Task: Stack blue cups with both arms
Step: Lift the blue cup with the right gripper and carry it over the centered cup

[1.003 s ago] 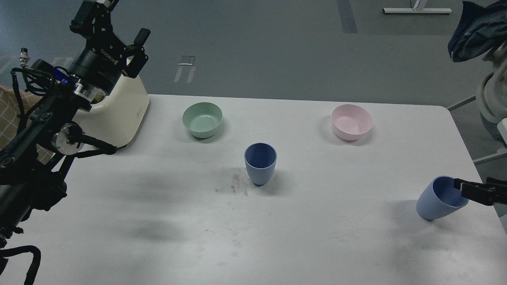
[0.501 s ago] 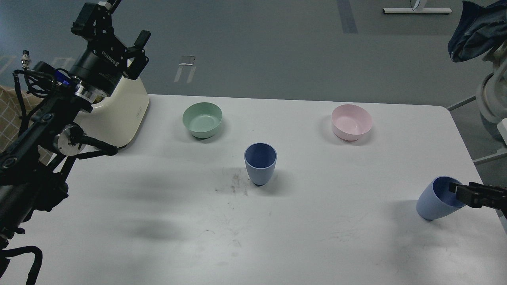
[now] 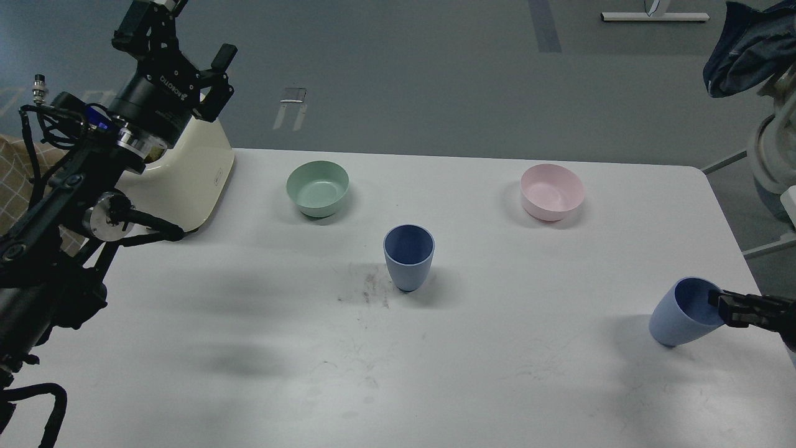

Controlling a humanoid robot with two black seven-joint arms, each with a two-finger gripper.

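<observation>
One blue cup (image 3: 408,256) stands upright mid-worktop (image 3: 249,348), in front of the green bowl (image 3: 318,188) and pink bowl (image 3: 552,191). The other blue cup (image 3: 683,312) tilts at the right edge, my right fingers (image 3: 721,305) clamped on its rim. My left fingers (image 3: 180,37) hang spread apart, high above the far left corner.

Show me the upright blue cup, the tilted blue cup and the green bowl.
upright blue cup (image 3: 408,264): head view, outer wall.
tilted blue cup (image 3: 671,323): head view, outer wall.
green bowl (image 3: 318,186): head view, inside.
</observation>
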